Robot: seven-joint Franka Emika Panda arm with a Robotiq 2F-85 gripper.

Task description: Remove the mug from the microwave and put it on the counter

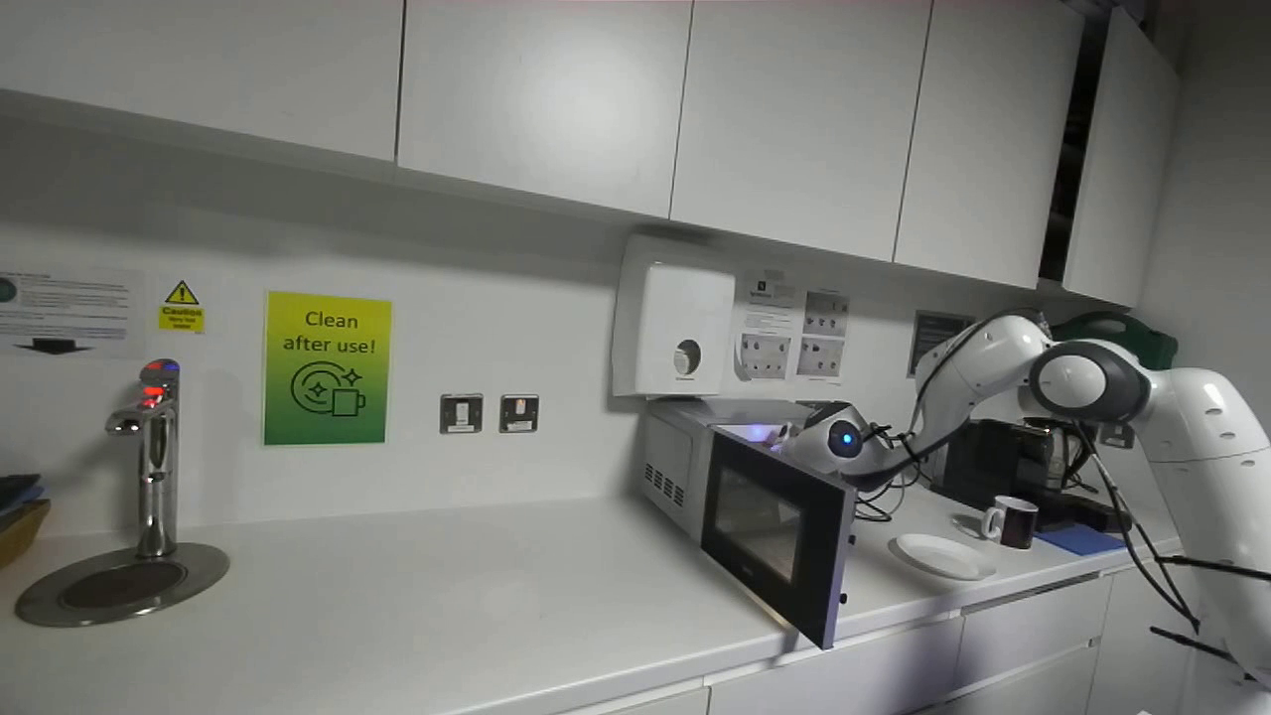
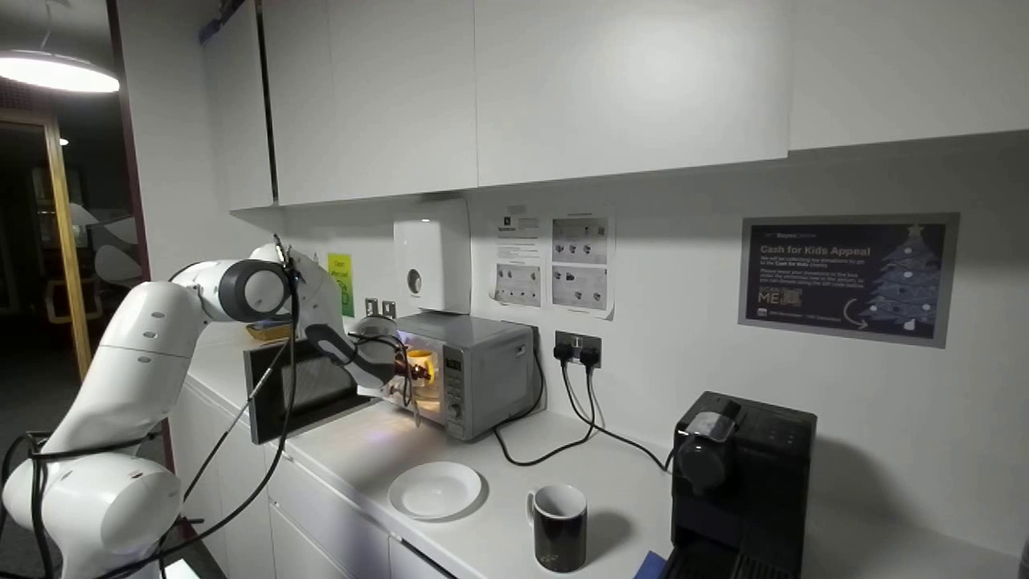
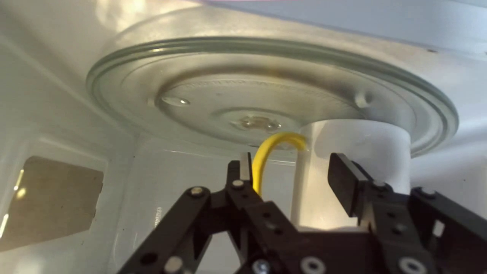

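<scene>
The Panda upper arm [image 2: 141,354] leans toward one o'clock in an exterior view, elbow [image 2: 254,291] sharply bent, forearm [image 2: 315,285] slanted down toward five! Over to the wrist [image 1: 816,449], in an exterior view: it sits at the forearm's nine o'clock, blue light [image 1: 845,438] aglow. In the wrist view, the Robotiq gripper [image 3: 291,169] juts from six, fingers [image 3: 344,182] well apart, aimed at eleven!

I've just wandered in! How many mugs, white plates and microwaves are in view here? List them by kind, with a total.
Mugs: 2 (a yellow-handled mug in the microwave, a dark mug on the counter)
White plates: 1 (a round plate on the counter)
Microwaves: 1
Total: 4
</scene>
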